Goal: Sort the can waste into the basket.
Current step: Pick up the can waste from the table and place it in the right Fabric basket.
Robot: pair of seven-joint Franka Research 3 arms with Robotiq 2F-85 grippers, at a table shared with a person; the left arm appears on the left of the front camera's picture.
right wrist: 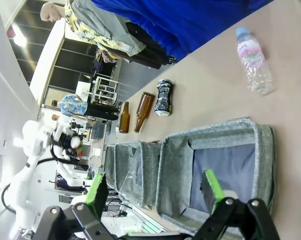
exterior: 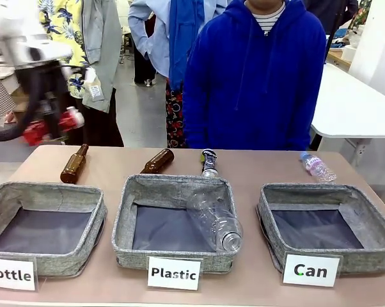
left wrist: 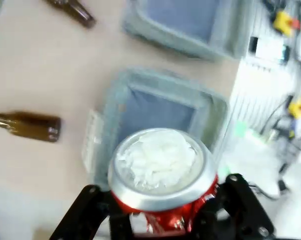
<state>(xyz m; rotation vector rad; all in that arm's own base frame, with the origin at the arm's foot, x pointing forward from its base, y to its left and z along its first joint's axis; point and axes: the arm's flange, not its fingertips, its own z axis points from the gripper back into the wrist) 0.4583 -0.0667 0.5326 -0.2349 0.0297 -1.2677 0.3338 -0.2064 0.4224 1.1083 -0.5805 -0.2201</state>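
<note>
My left gripper (left wrist: pixel 163 215) is pinching the crushed red can (left wrist: pixel 163 167) between its fingers. The silver end of the can faces my wrist camera and the red body is clamped at both sides. I am holding it high in the air. Directly under it lies a grey basket (left wrist: pixel 210 107) whose label I cannot read from here, and a second basket (left wrist: pixel 140 22) sits just past that one. Off to the side of my left fingers two brown bottles (left wrist: pixel 30 126) lie flat on the table (left wrist: pixel 40 65), beyond the baskets. The Can basket (right wrist: pixel 220 131) is well away from this gripper, at the opposite end of the row, with the Plastic basket (exterior: pixel 125 217) between and a large clear bottle (exterior: pixel 215 220) lying in it. My right gripper (right wrist: pixel 154 187) is spread wide with nothing between its green pads (right wrist: pixel 98 187), and it hovers off to the side of the Can basket, whose dark lining shows right ahead of the fingers. Past that basket from my right gripper, the dark can (right wrist: pixel 164 97) lies on its side on the table, just beside one of the brown bottles and near the person in the blue hooded top (exterior: pixel 250 77). A small clear bottle (right wrist: pixel 253 60) lies by itself, farther out beyond the Can basket and well apart from the dark can.
</note>
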